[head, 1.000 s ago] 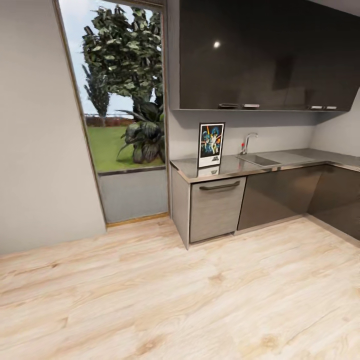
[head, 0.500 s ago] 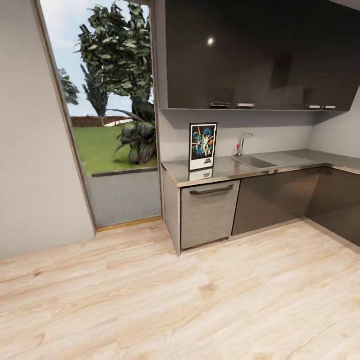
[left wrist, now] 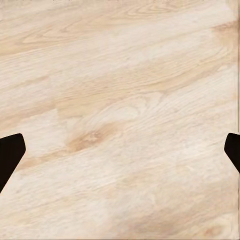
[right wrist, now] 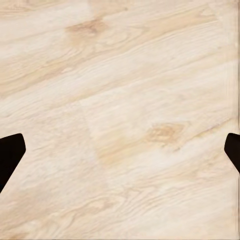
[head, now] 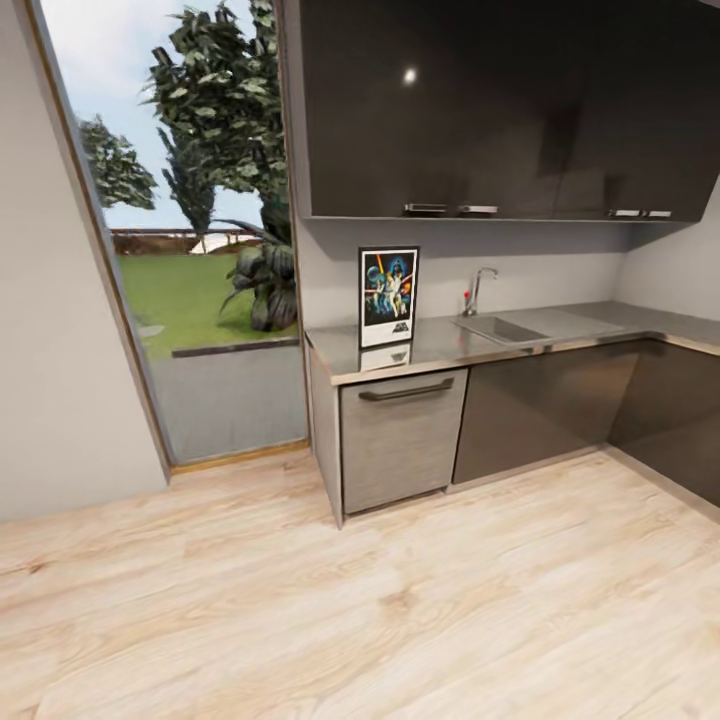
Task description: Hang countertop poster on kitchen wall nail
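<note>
The poster [head: 388, 297] stands upright on the kitchen countertop [head: 560, 328], long axis vertical, at the surface's window end, back clear of the pale grey wall [head: 540, 268] under the dark upper cabinets [head: 500, 105]. Its reflection shows in the glossy slab just in front. The sink [head: 497, 328] and chrome tap [head: 478, 288] sit nearby, further along the slab away from the window. Below the poster is a grey drawer front with a bar handle [head: 405, 391].

No wall nail can be made out; at this distance a speck that small is lost, so which one to use can't be judged.

Key relation: the poster lies ahead of the robot and well apart from it, across bare wooden floor [head: 360, 610]. In the wrist views both pincers face down at floorboards: left pincer [left wrist: 120, 152] and right pincer [right wrist: 120, 152] each have dark fingertips at opposite edges, spread wide, holding nothing. The poster sits about centre of the head view, so neither arm looks clearly nearer. The base probably has to close in before any reach.
</note>
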